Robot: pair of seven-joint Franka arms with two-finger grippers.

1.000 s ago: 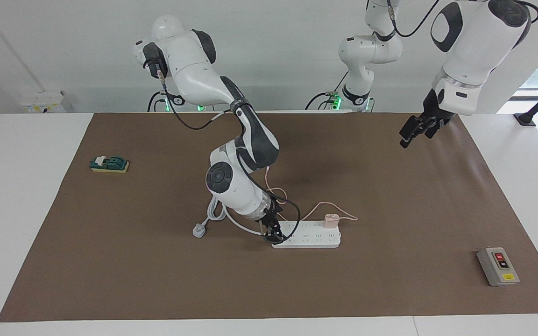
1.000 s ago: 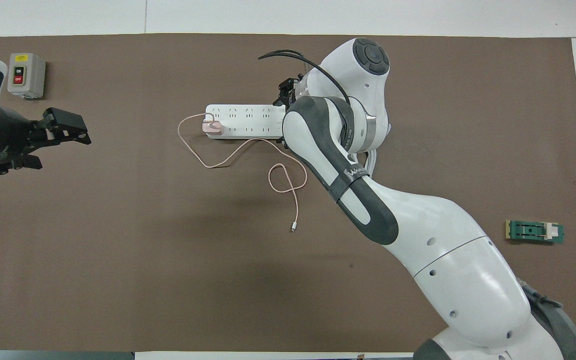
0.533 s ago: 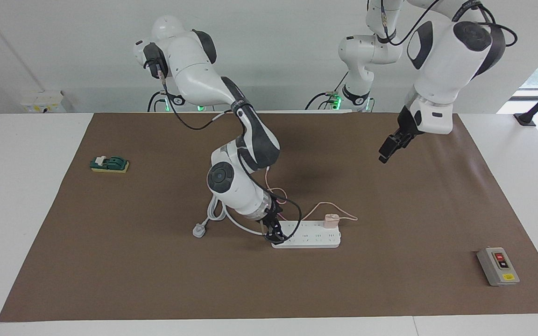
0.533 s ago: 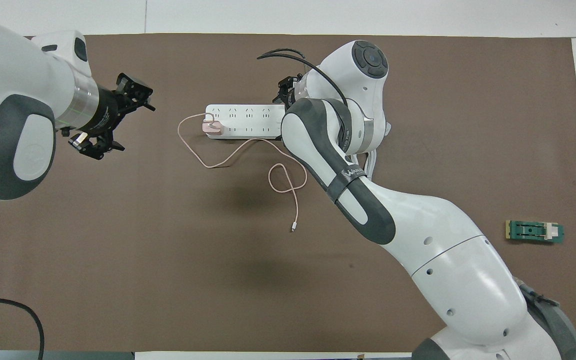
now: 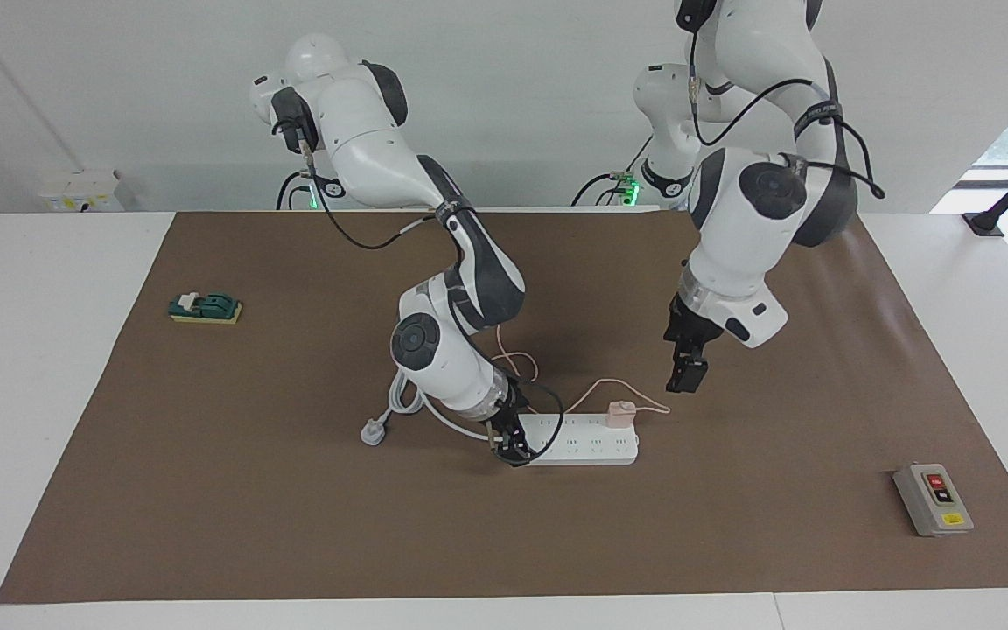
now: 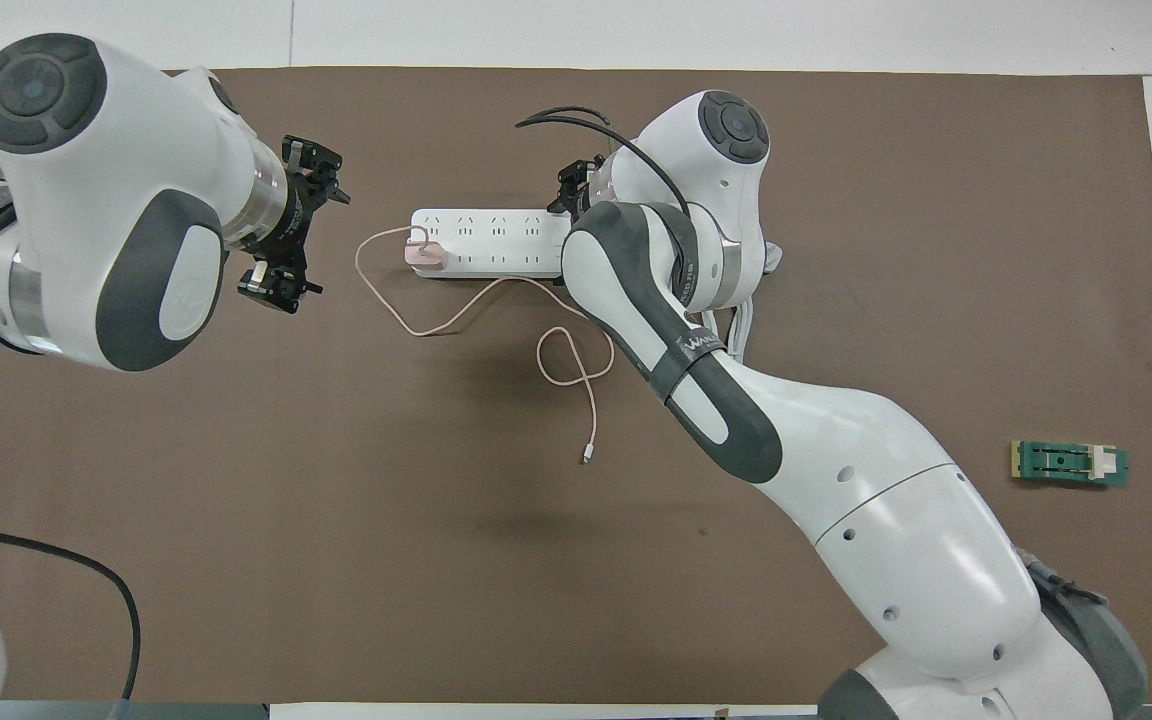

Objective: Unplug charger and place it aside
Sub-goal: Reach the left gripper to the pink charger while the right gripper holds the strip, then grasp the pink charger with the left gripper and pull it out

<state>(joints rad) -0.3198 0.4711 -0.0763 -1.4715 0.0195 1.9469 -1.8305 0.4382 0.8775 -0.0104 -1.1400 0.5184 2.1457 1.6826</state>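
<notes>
Charger (image 5: 620, 413), small pale pink cube, is sitting plugged into white pwr strip (image 5: 587, 448) at its left-arm end, thin pink cable (image 6: 436, 325) trailing toward 6 o'clock in overhead view. Prob. light, rigid, smooth plastic; grip cube's sides, not the floppy cable. Left gripper (image 5: 686, 376) is hovering open above mat nearby. Right gripper (image 5: 511, 442) is pressing strip's other end; it's open.

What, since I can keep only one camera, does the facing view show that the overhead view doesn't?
Only facing: the three-pin plug and the grey switch box, both covered by arms from above. It also shows that the left hand hangs above the mat, touching nothing.
Only overhead: the pink cable down to its free end, and the left hand's open fingers.
Both: the charger plugged into the power strip, the right hand at the strip's end, and the green block.
</notes>
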